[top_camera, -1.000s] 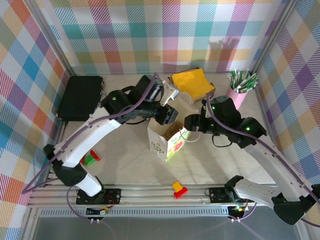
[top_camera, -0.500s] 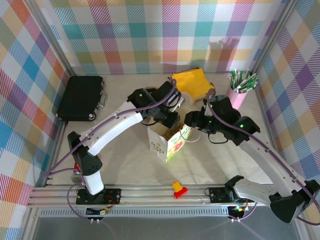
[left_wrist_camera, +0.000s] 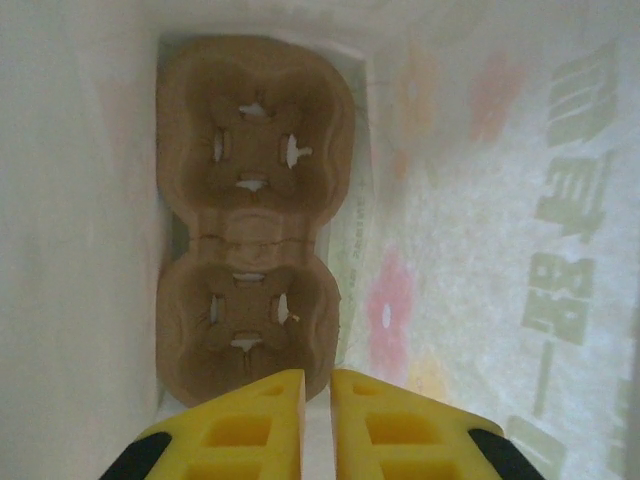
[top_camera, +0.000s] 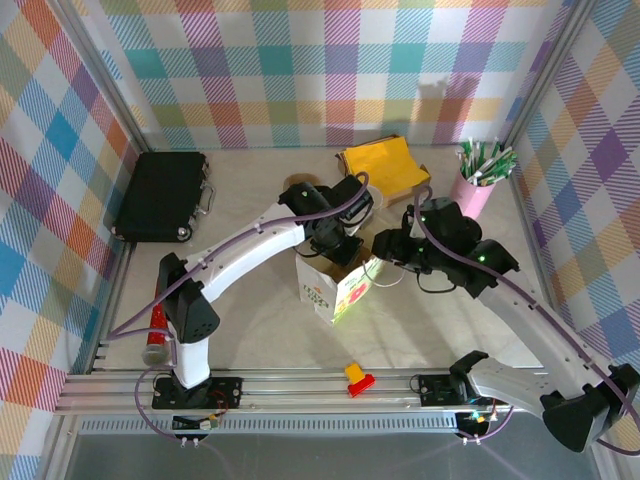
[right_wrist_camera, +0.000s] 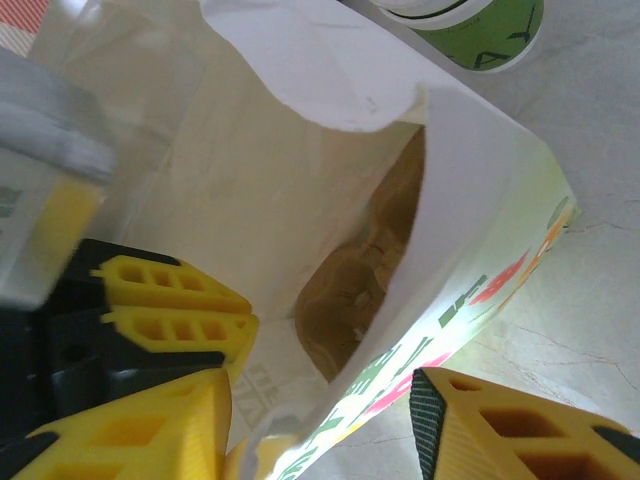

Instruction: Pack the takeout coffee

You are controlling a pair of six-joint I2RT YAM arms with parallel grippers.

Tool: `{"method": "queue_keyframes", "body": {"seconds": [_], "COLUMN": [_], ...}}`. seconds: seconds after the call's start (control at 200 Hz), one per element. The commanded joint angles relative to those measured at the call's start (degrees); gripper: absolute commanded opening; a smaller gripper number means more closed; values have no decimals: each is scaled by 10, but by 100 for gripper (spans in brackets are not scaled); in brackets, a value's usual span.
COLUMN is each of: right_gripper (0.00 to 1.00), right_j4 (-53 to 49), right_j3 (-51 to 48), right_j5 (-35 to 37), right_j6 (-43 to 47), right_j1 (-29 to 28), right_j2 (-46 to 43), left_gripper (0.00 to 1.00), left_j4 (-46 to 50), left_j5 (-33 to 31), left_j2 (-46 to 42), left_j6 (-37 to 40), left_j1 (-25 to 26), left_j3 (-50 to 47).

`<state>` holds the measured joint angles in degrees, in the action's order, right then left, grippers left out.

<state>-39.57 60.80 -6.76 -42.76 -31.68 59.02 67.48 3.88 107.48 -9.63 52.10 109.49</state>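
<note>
- The takeout coffee (right_wrist_camera: 470, 22) is taken to be the green-printed cup just beyond the paper bag (right_wrist_camera: 300, 150)
- It is judged light, crushable and spillable, and is best held mid-wall
- The bag's mouth is blocked by the left end effector (left_wrist_camera: 317, 385), nearly together on nothing, above the pulp carrier (left_wrist_camera: 250, 240)
- The right end effector (right_wrist_camera: 320, 400), fingers apart, is set astride the rim

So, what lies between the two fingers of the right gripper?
The printed side wall of the paper bag, near its open mouth; the right wrist view shows it.
</note>
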Motion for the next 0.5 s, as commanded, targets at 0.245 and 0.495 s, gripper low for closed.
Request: {"method": "queue_keyframes", "body": {"seconds": [0.245, 0.495], "right_gripper": [49, 48], "right_j4": [17, 17], "right_j3": [-13, -18], "right_j5": [-19, -21], "right_j6": [18, 26], "right_j1": [4, 4], "right_j2": [-22, -24], "left_gripper": [11, 9], "left_j4": [5, -2], "left_j5": [23, 32], "left_j2": [26, 53], "left_j6": [3, 13], "left_j1": [6, 6], "left_j3": [-39, -44]}}
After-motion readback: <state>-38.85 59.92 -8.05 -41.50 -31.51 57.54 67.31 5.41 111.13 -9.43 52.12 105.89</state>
